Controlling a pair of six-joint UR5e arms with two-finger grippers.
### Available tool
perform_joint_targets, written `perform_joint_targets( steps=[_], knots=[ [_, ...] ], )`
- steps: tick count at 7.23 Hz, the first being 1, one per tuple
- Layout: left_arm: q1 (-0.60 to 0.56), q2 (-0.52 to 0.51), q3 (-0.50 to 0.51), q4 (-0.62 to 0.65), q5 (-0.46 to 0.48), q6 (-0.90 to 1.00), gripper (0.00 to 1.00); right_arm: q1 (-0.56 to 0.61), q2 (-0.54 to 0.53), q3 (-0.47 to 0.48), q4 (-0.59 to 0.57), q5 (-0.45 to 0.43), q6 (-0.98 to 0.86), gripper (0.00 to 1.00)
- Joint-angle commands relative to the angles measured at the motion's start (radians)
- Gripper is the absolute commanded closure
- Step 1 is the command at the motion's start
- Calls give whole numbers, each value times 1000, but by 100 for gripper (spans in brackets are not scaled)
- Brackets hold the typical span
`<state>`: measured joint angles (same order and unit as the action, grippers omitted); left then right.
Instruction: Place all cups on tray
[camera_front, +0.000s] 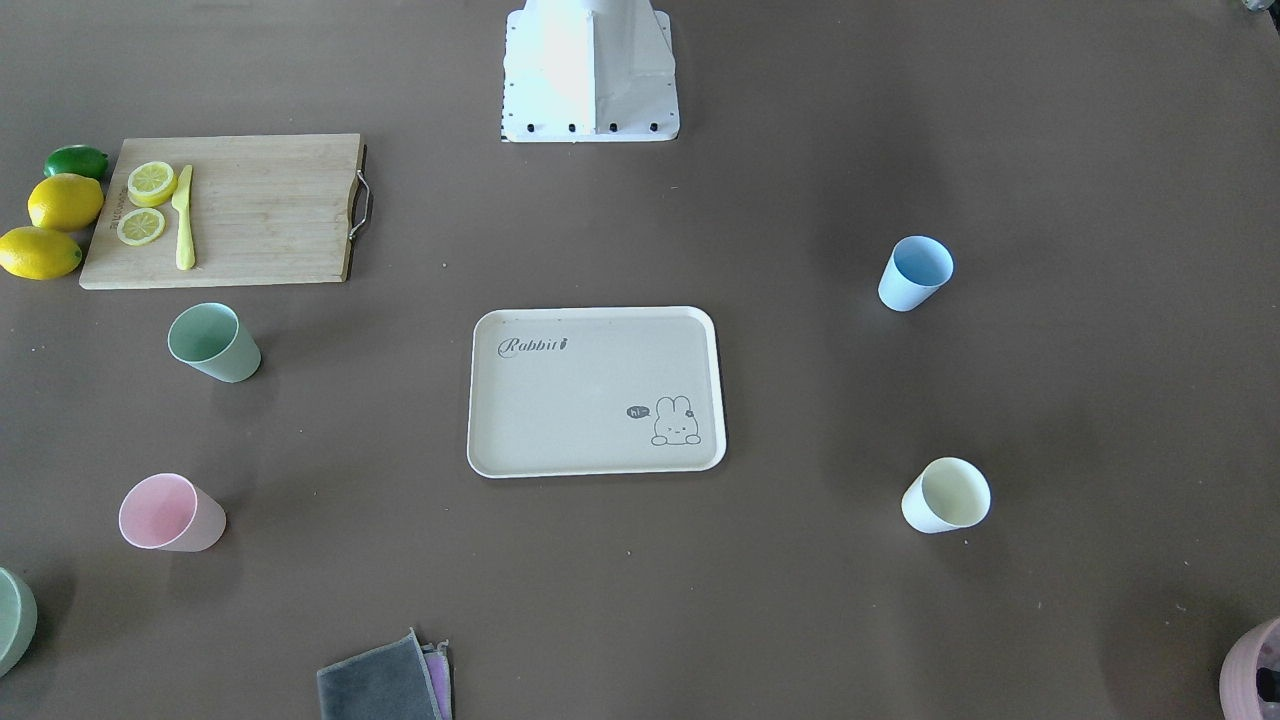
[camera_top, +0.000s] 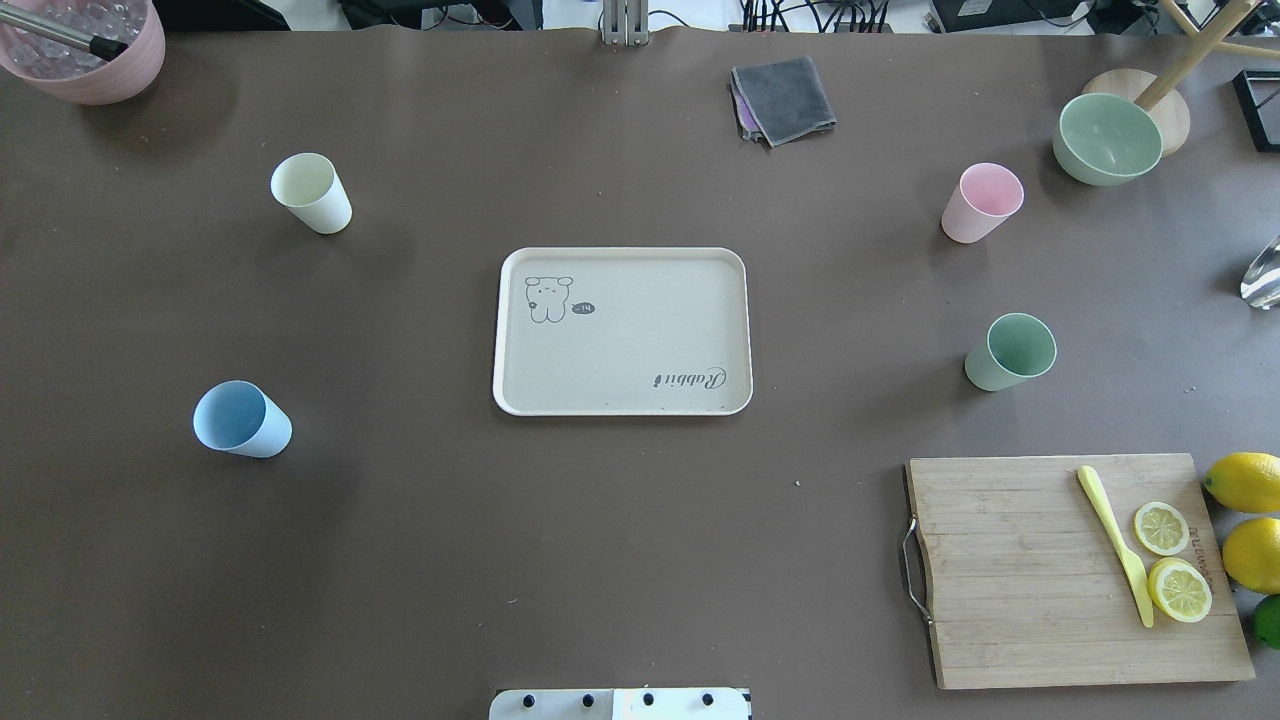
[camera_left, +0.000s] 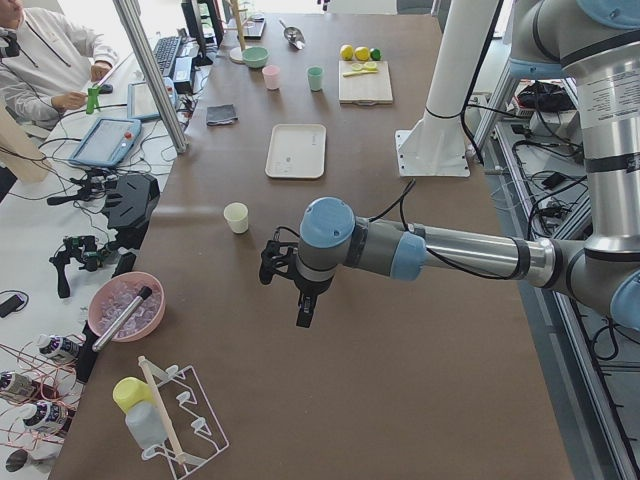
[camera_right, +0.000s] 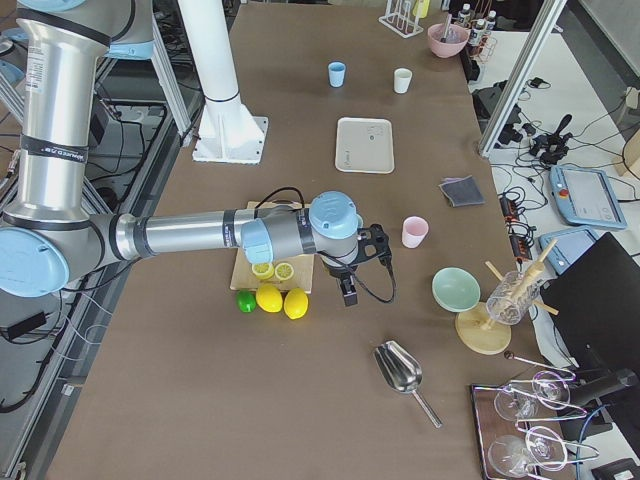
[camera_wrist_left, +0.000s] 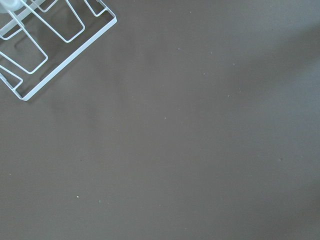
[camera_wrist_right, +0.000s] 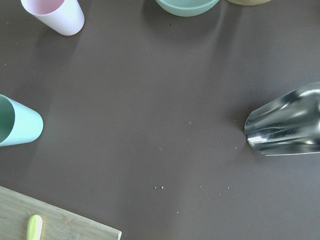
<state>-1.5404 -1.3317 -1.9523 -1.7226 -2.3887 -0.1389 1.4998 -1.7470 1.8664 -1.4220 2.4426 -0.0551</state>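
The beige tray lies at the table's middle with nothing on it. All cups stand upright on the table around it. The sage green cup and pink cup are on my right side. The light blue cup and cream-white cup are on my left side. My left gripper hovers above the table's left end, past the cream-white cup. My right gripper hovers by the lemons, near the pink cup. Both are open.
A wooden cutting board with lemon slices and a yellow knife lies at my right, lemons beside it. A green bowl, grey cloth, mauve pot, metal scoop and white wire rack sit near the edges.
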Motion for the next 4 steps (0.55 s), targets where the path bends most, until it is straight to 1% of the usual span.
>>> perform_joint_targets(
  steps=[1, 2, 3, 4],
  knots=[
    [197, 2, -31, -185, 16, -315, 2, -58, 27, 10, 24, -8, 97, 0],
    [312, 0, -33, -271, 96, -462, 2, -88, 33, 8, 53, -13, 141, 0],
    [404, -7, -34, -314, 149, -576, 2, -120, 53, 8, 60, -37, 185, 1],
    [466, -27, -39, -316, 173, -637, 3, -153, 76, 4, 60, -56, 230, 1]
  ],
)
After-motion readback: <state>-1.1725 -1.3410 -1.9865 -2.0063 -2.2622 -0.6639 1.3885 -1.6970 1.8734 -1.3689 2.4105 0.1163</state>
